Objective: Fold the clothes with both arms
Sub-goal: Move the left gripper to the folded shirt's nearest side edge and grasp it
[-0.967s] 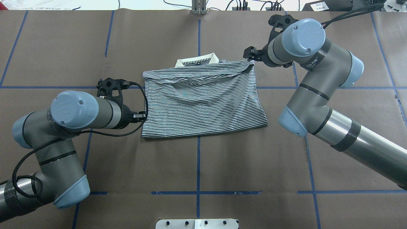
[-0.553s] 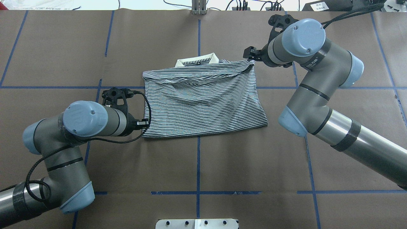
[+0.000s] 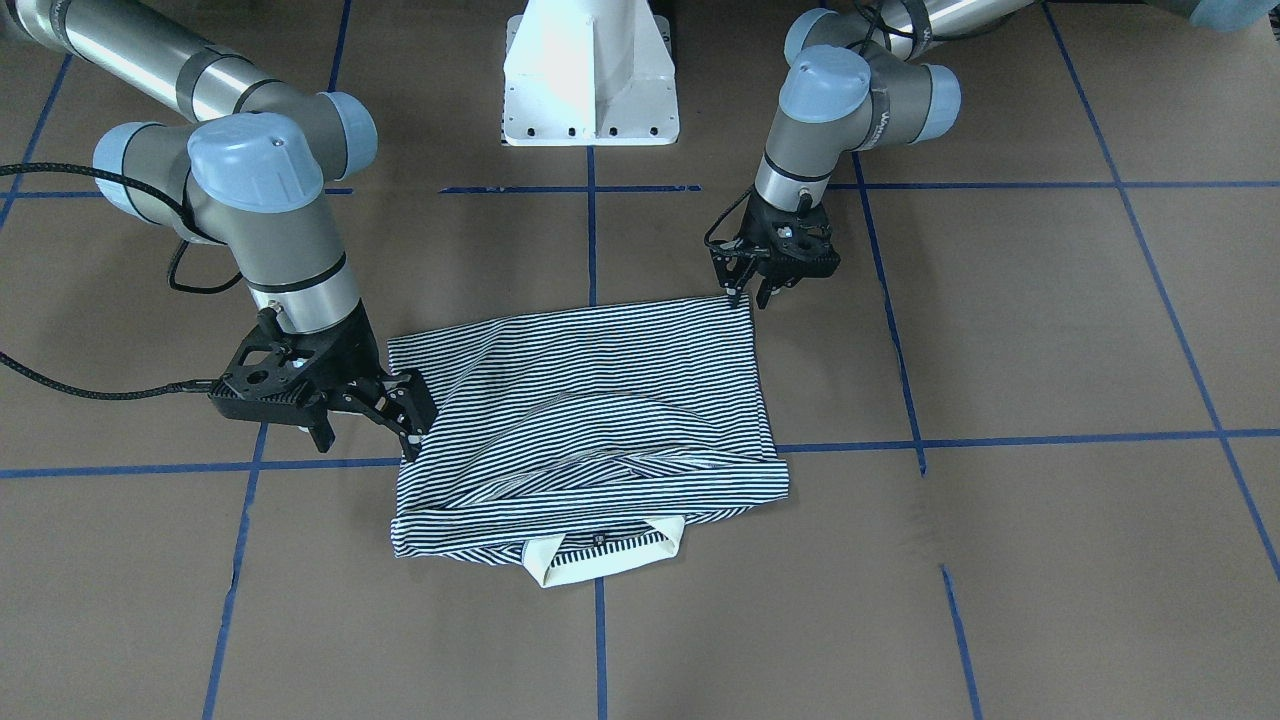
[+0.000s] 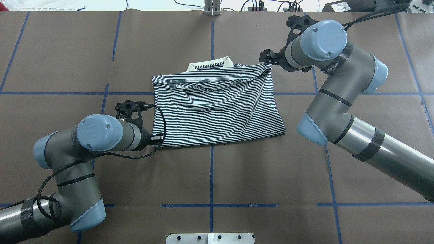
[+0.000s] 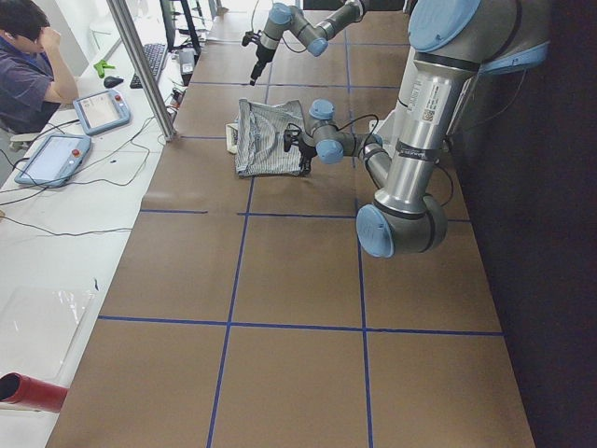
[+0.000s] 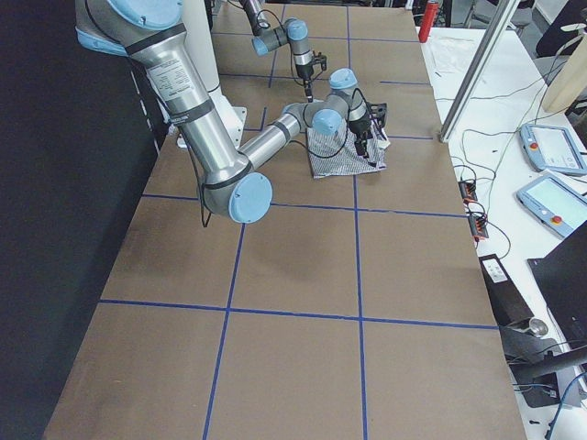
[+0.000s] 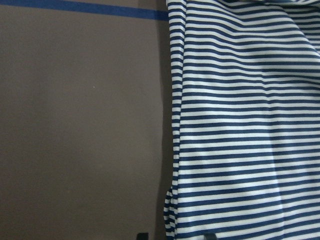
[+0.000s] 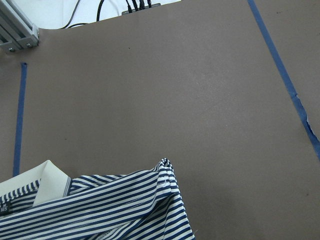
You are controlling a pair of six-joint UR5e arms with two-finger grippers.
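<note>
With my black left gripper's (image 3: 748, 295) fingertips spread astride the base-side corner and my black right gripper's (image 3: 412, 425) hovering open near a side edge, the navy-and-white striped polo shirt (image 4: 217, 108) lies mid-table, apparently folded once, with further folds remaining.

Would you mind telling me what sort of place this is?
Probably a robotics lab: the grey-silver jointed left arm and right arm work over a brown table gridded with blue tape, and a white side bench holds tablet-like control pendants, a person seated at it.
</note>
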